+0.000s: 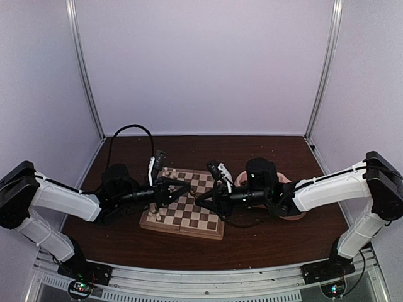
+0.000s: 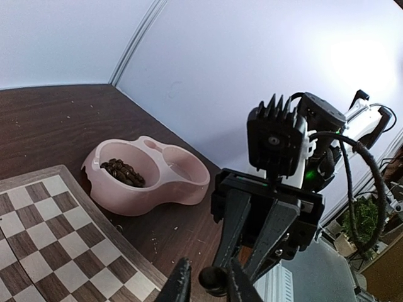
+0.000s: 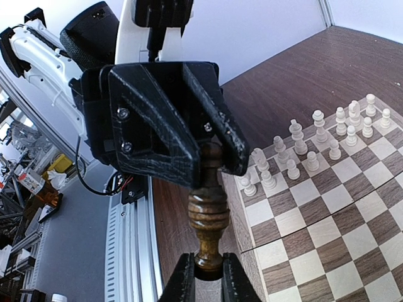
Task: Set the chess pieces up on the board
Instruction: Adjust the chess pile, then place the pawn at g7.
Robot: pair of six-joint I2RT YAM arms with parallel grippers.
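The two arms meet above the middle of the board (image 1: 196, 221), which lies on the dark brown table (image 1: 264, 154) just in front of both bases. The left claw (image 1: 186, 189) reaches in from the left and the right claw (image 1: 201, 200) from the right, their tips almost touching.

A single dark chess piece (image 3: 208, 214) spans the gap between them, in the air above the squares. The right claw is closed on one end of it, both fingers pressed against the turned disc there. The other end, a round knob, sits between the fingers of the left claw. These stand close on either side of the knob, but I cannot tell whether they pinch it or leave a sliver of space.

Cream chess pieces (image 3: 315, 148) stand upright in two rows along the far left part of the board. A few more cream ones (image 1: 153, 216) sit at its near left edge.

Just beside the board on the right is a pink double bowl (image 2: 157, 189), largely hidden under the right arm in the top view. One of its compartments holds a heap of dark pieces (image 2: 123, 171).
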